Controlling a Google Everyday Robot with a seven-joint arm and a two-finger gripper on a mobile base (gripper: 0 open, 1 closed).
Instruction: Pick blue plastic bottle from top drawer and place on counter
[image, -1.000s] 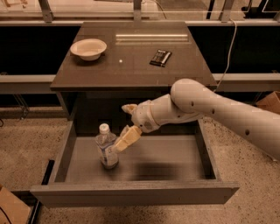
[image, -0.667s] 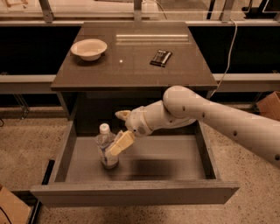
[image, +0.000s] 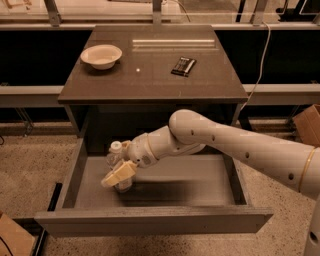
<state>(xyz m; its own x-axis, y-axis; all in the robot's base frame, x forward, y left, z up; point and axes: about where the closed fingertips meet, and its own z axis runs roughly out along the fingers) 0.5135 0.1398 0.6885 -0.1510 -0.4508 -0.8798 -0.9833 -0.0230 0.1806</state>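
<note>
The blue plastic bottle (image: 115, 153) stands upright in the left part of the open top drawer (image: 200, 182), its white cap up. My gripper (image: 119, 173) reaches in from the right and sits at the bottle, crossing in front of its lower half. The bottle's base shows just below the gripper. The counter (image: 150, 80) is the dark glossy top of the cabinet, above and behind the drawer.
A white bowl (image: 101, 55) sits at the counter's left rear. A small black flat object (image: 183, 66) lies at the counter's middle right. The drawer front panel (image: 150, 222) is pulled out toward the camera. A cardboard box (image: 307, 122) stands on the floor at right.
My gripper has moved left and slightly down, from beside the bottle to overlapping its lower half. The bottle stays upright in the same spot.
</note>
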